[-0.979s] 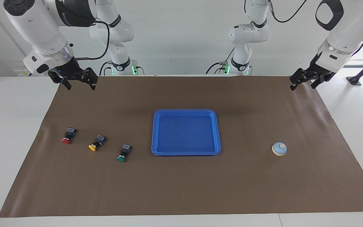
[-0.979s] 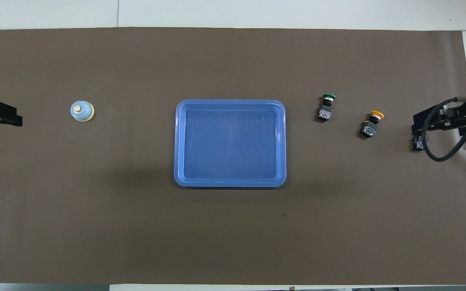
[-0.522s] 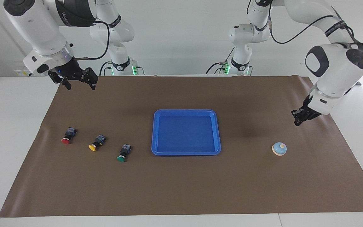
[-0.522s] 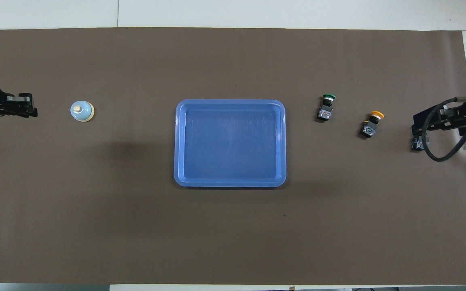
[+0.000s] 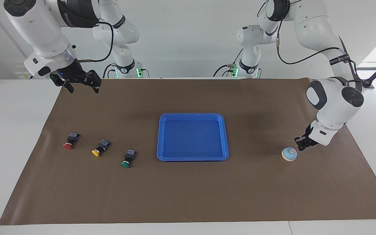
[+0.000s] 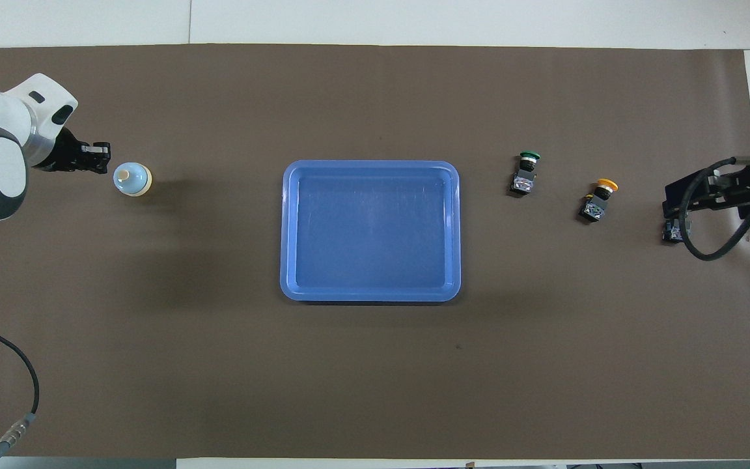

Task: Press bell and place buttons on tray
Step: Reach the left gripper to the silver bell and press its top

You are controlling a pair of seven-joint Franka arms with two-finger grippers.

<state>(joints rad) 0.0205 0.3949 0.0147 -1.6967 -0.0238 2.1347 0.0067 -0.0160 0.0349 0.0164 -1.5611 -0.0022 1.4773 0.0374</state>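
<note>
The light-blue bell (image 5: 289,154) (image 6: 132,179) stands on the brown mat toward the left arm's end. My left gripper (image 5: 300,143) (image 6: 103,158) is shut and empty, low beside the bell with a small gap between them. The blue tray (image 5: 193,116) (image 6: 370,165) lies empty mid-table. Red (image 5: 69,143), yellow (image 5: 98,149) and green (image 5: 127,160) buttons lie in a row toward the right arm's end. My right gripper (image 5: 81,85) (image 6: 681,202) waits open, raised over the mat's corner. In the overhead view it covers most of the red button (image 6: 672,233).
The brown mat (image 5: 188,195) covers most of the white table. The left arm's elbow (image 5: 335,98) stands above the mat's end, and its cable (image 6: 17,391) trails over the mat's corner nearest the robots.
My left arm has swung down from the mat's corner to just beside the bell, and its fingers have closed. The right arm, tray and buttons have not moved.
</note>
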